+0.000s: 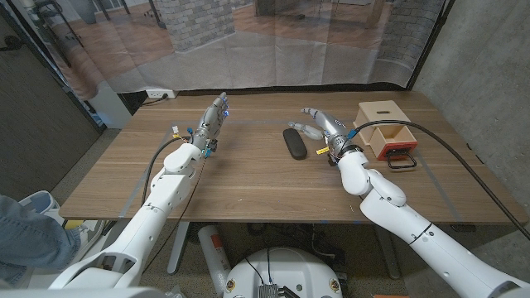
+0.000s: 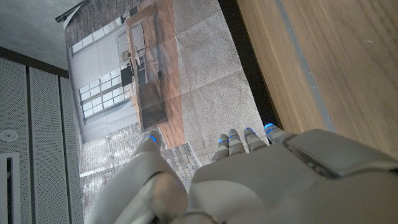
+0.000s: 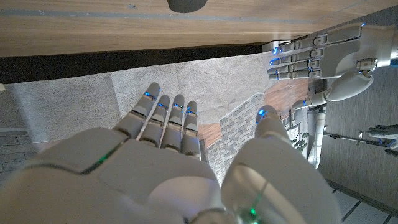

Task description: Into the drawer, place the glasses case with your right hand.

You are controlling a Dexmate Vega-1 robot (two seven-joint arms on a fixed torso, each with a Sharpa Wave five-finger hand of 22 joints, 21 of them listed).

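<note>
Status: task at approach stage, no grasp yet.

R hand [image 1: 319, 126] is hovering over the wooden table [image 1: 248, 178], fingers spread apart, holding nothing. R wrist view is confirming this: fingers [image 3: 163, 118] extended, thumb apart, nothing between them.

Black oblong glasses case [image 1: 293, 141] is lying flat on the table just beside the R hand, on its inner side (toward the L hand). The nearest fingertip is not touching the case; it is well above it. In the R wrist view the case's dark rounded end [image 3: 186, 5] is showing past the fingertips.

Small light-wood drawer box w/ slot on top [image 1: 385, 116] is sitting on the outer side of the R hand, close by. Its orange-brown drawer [image 1: 391, 141] is pulled open toward the robot, black wire handle [image 1: 402, 162] at its front. Drawer inside appears empty as far as visible.

L hand [image 1: 211, 122] is waiting well apart from the case, fingers straight and fairly close together, holding nothing.

Judgement: nothing done so far beyond the drawer being open. Left: close R hand on case, lift, carry across past own hand to the drawer, release inside.
</note>
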